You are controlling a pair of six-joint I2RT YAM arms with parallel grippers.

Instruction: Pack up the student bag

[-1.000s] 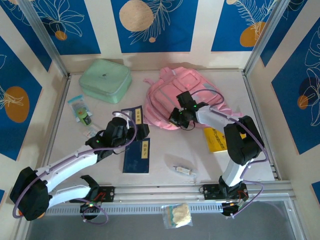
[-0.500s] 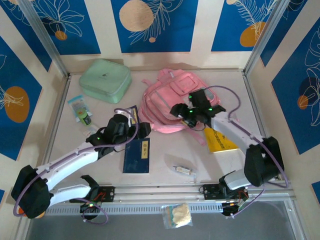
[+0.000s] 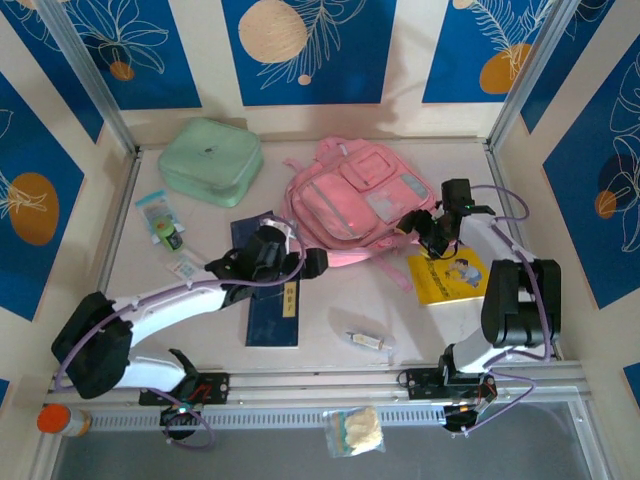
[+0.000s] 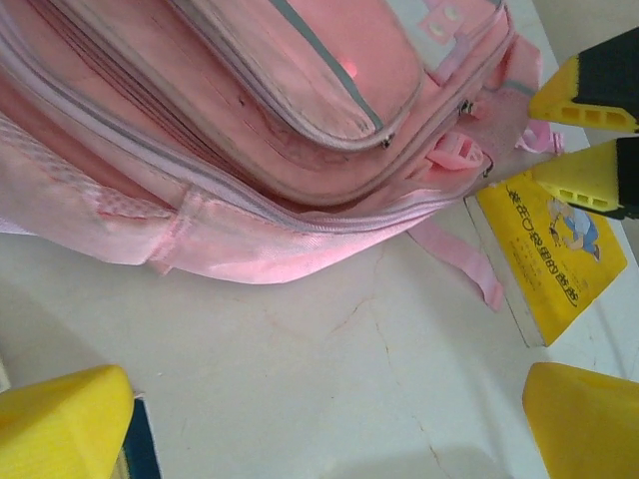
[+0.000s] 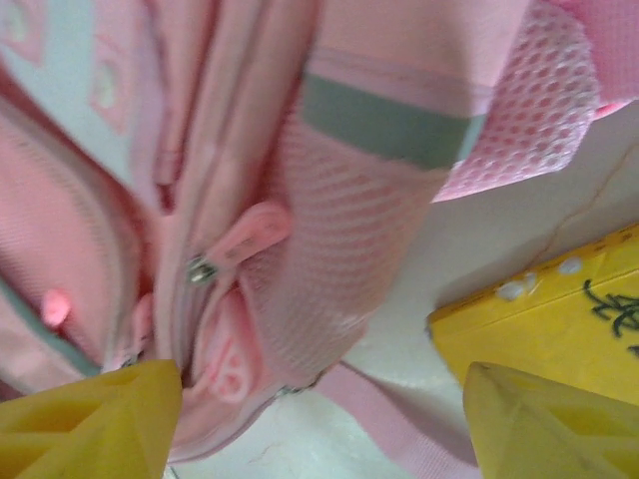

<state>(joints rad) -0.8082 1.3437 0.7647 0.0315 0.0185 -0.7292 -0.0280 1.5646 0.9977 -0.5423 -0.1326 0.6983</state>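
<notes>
The student bag (image 3: 350, 200) lies face up at the back middle of the table, pink with grey-white panels, zips shut. Its lower side (image 4: 260, 130) spans the top of the left wrist view, and its mesh side pocket (image 5: 339, 249) faces the right wrist camera. My left gripper (image 3: 312, 262) hovers open just in front of the bag's lower edge, bare table between its yellow fingers (image 4: 60, 424). My right gripper (image 3: 420, 228) stands open at the bag's lower right corner. A pink strap (image 5: 389, 424) runs between its fingers (image 5: 544, 429), ungripped.
A yellow book (image 3: 450, 275) lies right of the bag, beside the right gripper (image 4: 589, 135). Dark blue books (image 3: 272, 305) sit under the left arm. A mint-green case (image 3: 210, 160) is back left, a small packet (image 3: 160, 215) below it, a small object (image 3: 365, 340) near the front.
The right gripper opened, letting go of the bag, and swung right to its lower right corner. The bag now lies flatter, face up. The left gripper moved right toward the bag.
</notes>
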